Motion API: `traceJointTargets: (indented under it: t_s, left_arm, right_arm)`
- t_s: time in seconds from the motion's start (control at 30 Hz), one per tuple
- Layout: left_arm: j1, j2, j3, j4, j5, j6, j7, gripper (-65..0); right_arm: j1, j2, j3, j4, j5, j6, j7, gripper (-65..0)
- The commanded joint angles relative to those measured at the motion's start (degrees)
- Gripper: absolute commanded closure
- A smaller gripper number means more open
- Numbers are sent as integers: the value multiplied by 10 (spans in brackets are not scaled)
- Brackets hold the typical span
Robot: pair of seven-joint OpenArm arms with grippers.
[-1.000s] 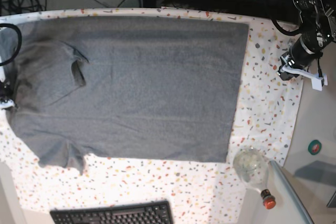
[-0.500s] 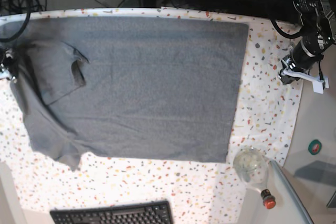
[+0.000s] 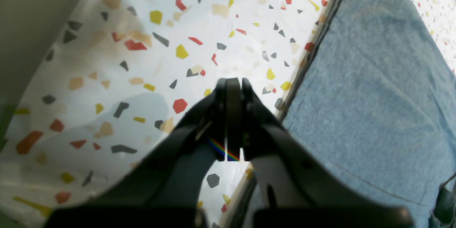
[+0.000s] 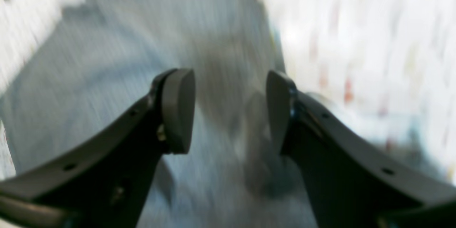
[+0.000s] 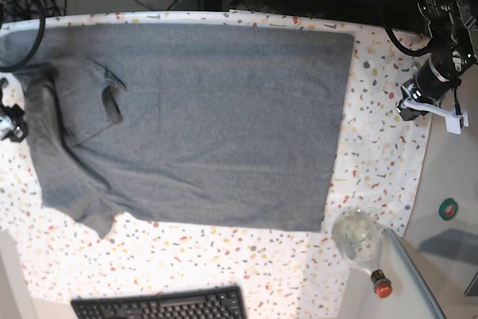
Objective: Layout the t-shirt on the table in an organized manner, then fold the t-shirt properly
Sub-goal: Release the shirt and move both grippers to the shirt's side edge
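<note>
The grey t-shirt [image 5: 209,117] lies spread on the speckled table [image 5: 373,155], its neck end at the left and its hem at the right. The left edge and a sleeve are rumpled and folded inward. My right gripper [image 5: 9,121] is at the shirt's left edge. In the blurred right wrist view it [image 4: 231,110] is open over the grey cloth [image 4: 107,60], with nothing between the jaws. My left gripper [image 5: 405,110] is off the shirt, to the right of the hem. In the left wrist view it [image 3: 231,82] is shut and empty above the table [image 3: 142,42], beside the shirt's edge [image 3: 374,78].
A black keyboard [image 5: 160,305] lies at the front edge. A clear glass bottle [image 5: 357,235] with a red cap [image 5: 382,286] lies at the front right corner. A green tape roll [image 5: 448,209] sits off the table at the right. Cables run behind the back edge.
My right gripper moved up along the shirt's left edge, then back down a little. The left edge and lower sleeve shifted inward and bunched. My left arm barely moved.
</note>
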Motion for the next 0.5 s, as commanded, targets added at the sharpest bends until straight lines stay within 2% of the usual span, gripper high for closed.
traceJointTargets:
  t_s: [0.0, 0.07, 0.13, 0.2, 0.27, 0.37, 0.47]
  left_arm:
    - [-2, -8, -2, 1, -6, -1, -7, 0]
    - [0, -5, -5, -6, -11, -6, -7, 0]
    - [0, -8, -5, -18, -22, -20, -6, -15]
    - [1, -10, -5, -31, -27, -38, -6, -18]
    - [1, -11, -5, -37, -26, -39, -6, -18]
    - [7, -20, -5, -39, -26, -39, -6, -20]
    - [8, -22, -5, -39, -26, -39, -6, -20]
  right_arm:
    - [46, 27, -16, -27, -25, 3, 18, -314]
    - [137, 39, -54, -134, -94, 3, 33, -315]
    - [228, 49, -78, -275, -176, 8, 72, -315]
    - [307, 52, -89, -415, -244, 8, 136, -321]
    - [361, 54, -91, -530, -294, 8, 201, -362]
    - [404, 55, -91, -641, -350, 8, 269, -393]
    - [406, 50, -89, -648, -375, 8, 285, -393]
